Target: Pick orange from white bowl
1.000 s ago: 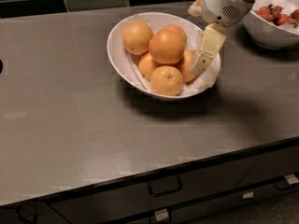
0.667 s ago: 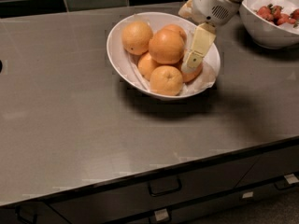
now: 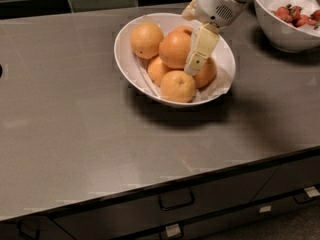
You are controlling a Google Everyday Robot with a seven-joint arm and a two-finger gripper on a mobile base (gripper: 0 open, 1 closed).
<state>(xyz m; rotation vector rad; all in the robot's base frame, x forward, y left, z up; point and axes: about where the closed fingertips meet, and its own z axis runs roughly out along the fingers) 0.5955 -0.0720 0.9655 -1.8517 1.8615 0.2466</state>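
The white bowl (image 3: 123,59) stands on the grey counter, lined with crinkled white paper and holding several oranges. The orange (image 3: 173,49), the largest and deep orange, lies on top near the middle. A paler orange with a dark speck (image 3: 146,40) lies to its left, and smaller oranges (image 3: 177,86) lie in front. My gripper (image 3: 196,59) reaches down into the bowl from the upper right. It sits right against the right side of the orange and hides part of a smaller orange (image 3: 207,73) behind it.
A deeper white bowl (image 3: 281,34) with red strawberries stands at the back right, close to my arm. The grey counter (image 3: 75,134) stretches left and front, with drawers (image 3: 176,200) below its front edge. Dark tiles line the back wall.
My gripper has moved left and down, from the bowl's right rim to the right side of the large orange. The oranges and the bowl have not moved.
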